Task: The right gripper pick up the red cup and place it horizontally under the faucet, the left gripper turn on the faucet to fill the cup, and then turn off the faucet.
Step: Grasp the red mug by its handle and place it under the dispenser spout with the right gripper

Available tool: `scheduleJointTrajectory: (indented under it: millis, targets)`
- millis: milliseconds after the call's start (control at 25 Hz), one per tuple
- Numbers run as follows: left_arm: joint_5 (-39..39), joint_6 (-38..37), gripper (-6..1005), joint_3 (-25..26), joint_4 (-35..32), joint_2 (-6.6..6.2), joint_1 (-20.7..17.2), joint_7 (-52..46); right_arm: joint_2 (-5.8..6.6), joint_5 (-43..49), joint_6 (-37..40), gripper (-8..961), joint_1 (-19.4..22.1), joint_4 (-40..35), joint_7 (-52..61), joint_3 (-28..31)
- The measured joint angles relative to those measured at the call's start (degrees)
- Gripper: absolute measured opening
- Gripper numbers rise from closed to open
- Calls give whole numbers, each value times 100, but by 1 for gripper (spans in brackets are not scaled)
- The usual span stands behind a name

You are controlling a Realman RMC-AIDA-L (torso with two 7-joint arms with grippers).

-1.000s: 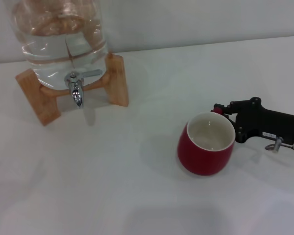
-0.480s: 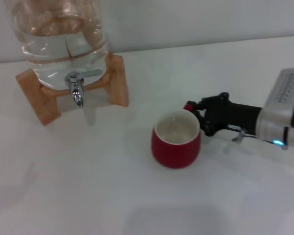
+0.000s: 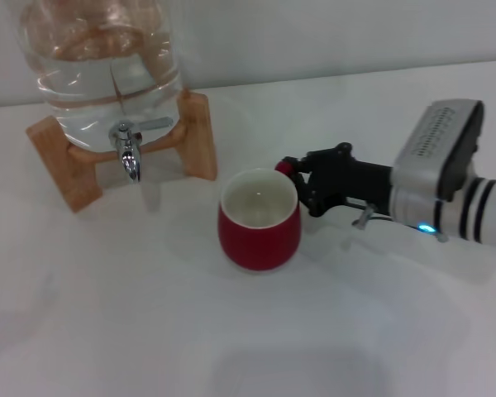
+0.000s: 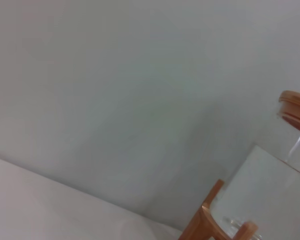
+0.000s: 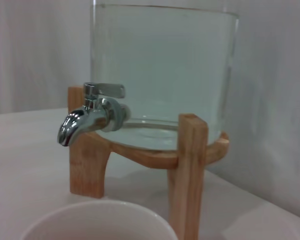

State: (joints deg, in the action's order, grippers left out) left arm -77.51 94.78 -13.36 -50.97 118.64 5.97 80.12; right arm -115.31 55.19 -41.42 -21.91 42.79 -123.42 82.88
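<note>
Right gripper (image 3: 291, 175) jaws gripping red cup (image 3: 259, 221) handle; cup sitting upright, empty, right of faucet (image 3: 130, 151), wooden stand (image 3: 197, 132) leg between.

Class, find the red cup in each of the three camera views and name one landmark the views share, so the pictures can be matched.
Head view: the red cup stands upright on the table, centre of the picture, with the right gripper at its handle.
Left wrist view: the cup is not in it.
Right wrist view: only the cup's cream rim shows, at the bottom edge.
Shared landmark: the wooden stand under the glass jar.
</note>
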Motion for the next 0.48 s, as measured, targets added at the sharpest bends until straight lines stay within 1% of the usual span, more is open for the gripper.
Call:
scheduleJointTrajectory:
  millis: [200,320,480]
  targets:
    - [0,-11,889,0,8,1,-13,5,0,-318,971,117,6,503,80,-773]
    - [0,-15,889,0,8,1,-17,7,0,-358,1434,118,-9,747,213,-1072]
    - [5,-21,889,0,9,1,-17,14,0,-488,1788,118,-38,947,290,-1333]
